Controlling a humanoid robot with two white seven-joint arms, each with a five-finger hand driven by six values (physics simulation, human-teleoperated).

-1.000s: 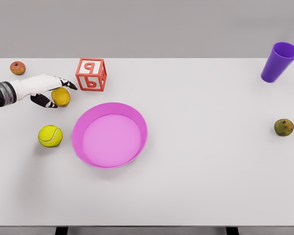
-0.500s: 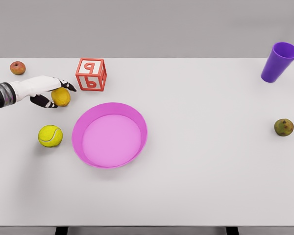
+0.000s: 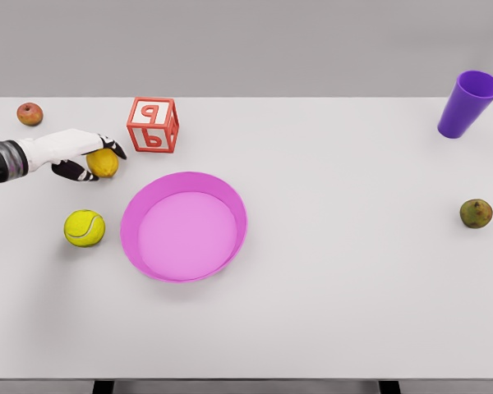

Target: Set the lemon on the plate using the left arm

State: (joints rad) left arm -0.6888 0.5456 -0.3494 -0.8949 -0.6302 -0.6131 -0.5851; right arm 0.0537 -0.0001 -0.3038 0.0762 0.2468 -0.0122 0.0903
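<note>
The white counter fills most of the head view. On its left half sits the pink plate, round with a raised rim and nothing in it. The left hand comes in from the left edge, with its white fingers reaching over the top of the lemon and the dark thumb below and to the lemon's left. It wraps around the fruit, though whether the grip has fully clenched cannot be told. A red letter block stands just right of the hand, above the plate. A purple cup stands tilted at the far right corner. A yellow tennis ball lies just left of the plate. The lemon rests on the counter under the fingers, up and left of the plate and apart from it. A brownish fruit sits near the right edge, and a small red apple at the far left corner.
</note>
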